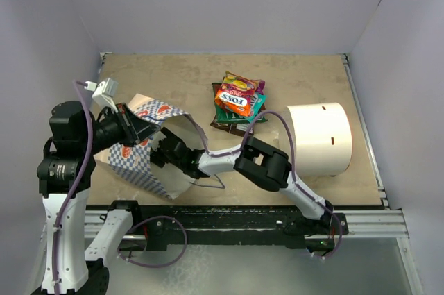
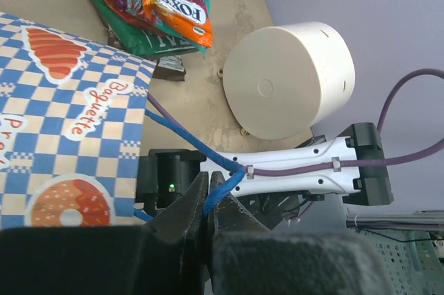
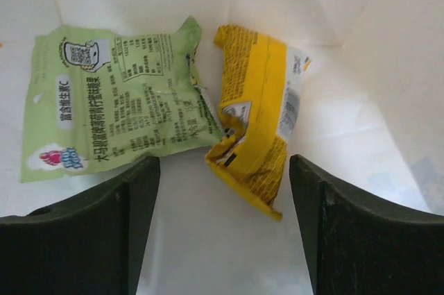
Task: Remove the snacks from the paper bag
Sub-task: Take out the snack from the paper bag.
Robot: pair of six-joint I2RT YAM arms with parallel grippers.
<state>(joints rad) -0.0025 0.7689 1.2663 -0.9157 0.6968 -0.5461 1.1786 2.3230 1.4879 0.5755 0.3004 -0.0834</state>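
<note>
The blue-checked paper bag (image 1: 142, 163) lies on its side at the left, mouth facing right. My left gripper (image 1: 136, 128) is shut on the bag's blue string handle (image 2: 222, 182), holding the mouth up; in the left wrist view (image 2: 206, 201) the jaws pinch the string. My right gripper (image 1: 164, 150) reaches into the bag's mouth. In the right wrist view it (image 3: 223, 170) is open, with a yellow packet (image 3: 260, 121) between the fingers and a light green packet (image 3: 111, 100) to the left, both on the bag's white inside (image 3: 347, 3). A pile of snacks (image 1: 238, 100) lies on the table outside.
A plain white cylinder (image 1: 319, 139) stands right of the snack pile and also shows in the left wrist view (image 2: 288, 80). The right arm (image 1: 263, 163) stretches across the table's front toward the bag. Grey walls enclose the table on three sides.
</note>
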